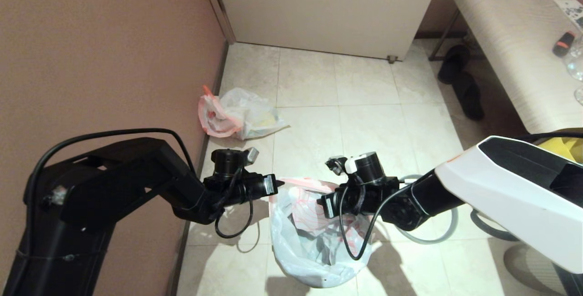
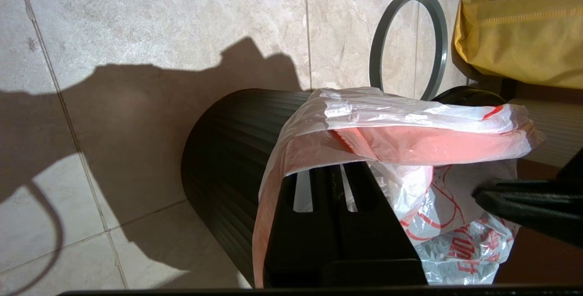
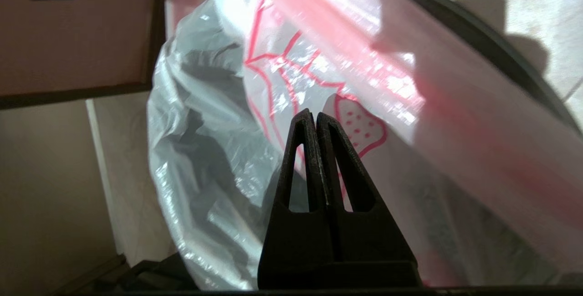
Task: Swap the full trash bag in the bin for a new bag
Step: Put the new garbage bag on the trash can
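Left arm (image 1: 114,182) black; right arm (image 1: 510,196) white-shelled; looped black cables.

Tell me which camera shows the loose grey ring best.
The left wrist view: most of the grey ring shows on the floor tiles beyond the bin, its lower end hidden behind the bag's rim. The head view shows only arcs of it beside the right arm. The right wrist view does not show it.

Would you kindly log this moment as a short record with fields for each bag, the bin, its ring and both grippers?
full trash bag: on floor by the wall, out of the bin
new bag: draped over the bin's mouth
bin: black, ring off
grey ring: lying on floor beside bin
left gripper: at bag's rim, shut on it
right gripper: shut, inside the bag's opening
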Robot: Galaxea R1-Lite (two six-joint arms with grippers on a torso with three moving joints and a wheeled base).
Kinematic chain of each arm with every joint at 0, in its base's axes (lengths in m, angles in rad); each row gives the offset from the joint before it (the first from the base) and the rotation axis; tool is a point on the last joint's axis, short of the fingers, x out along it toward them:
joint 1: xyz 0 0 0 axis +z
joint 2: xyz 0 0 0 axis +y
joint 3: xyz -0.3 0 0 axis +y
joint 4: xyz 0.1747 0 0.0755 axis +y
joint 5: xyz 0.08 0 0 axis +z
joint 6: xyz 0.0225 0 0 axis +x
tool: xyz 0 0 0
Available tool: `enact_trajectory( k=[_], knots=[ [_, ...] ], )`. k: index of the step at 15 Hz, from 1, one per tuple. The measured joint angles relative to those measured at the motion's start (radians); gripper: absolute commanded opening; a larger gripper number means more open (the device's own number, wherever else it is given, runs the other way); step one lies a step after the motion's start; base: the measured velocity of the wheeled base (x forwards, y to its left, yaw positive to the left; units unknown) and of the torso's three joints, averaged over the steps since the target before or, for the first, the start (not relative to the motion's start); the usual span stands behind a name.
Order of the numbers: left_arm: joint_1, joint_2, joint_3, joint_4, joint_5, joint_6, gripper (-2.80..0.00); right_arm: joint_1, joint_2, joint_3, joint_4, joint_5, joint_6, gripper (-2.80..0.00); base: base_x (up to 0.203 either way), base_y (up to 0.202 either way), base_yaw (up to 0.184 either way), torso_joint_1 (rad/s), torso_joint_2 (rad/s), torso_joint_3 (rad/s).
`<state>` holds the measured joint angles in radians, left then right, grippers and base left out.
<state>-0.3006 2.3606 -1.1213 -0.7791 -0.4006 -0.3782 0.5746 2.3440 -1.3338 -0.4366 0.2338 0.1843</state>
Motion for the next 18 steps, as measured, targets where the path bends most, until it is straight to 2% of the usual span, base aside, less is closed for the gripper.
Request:
enact_trajectory(
  k=[2,6,18],
  knots=[
    [0.001,0.001,0.001,-0.012,0.001,0.000,-2.80,-0.008,0.024,-0.046,-0.005,-0.078,0.001,-2.80,0.000,0.000,0.000,0.000,0.00,0.000],
    [0.001,0.002,0.001,-0.012,0.001,0.000,-2.80,-0.028,0.040,-0.086,-0.025,-0.128,0.000,-2.80,0.000,0.000,0.000,0.000,0.00,0.000],
    [0.001,0.005,0.001,-0.012,0.001,0.003,-2.80,-0.065,0.026,-0.113,-0.024,-0.134,0.001,-2.80,0.000,0.000,0.000,0.000,0.00,0.000]
  ],
)
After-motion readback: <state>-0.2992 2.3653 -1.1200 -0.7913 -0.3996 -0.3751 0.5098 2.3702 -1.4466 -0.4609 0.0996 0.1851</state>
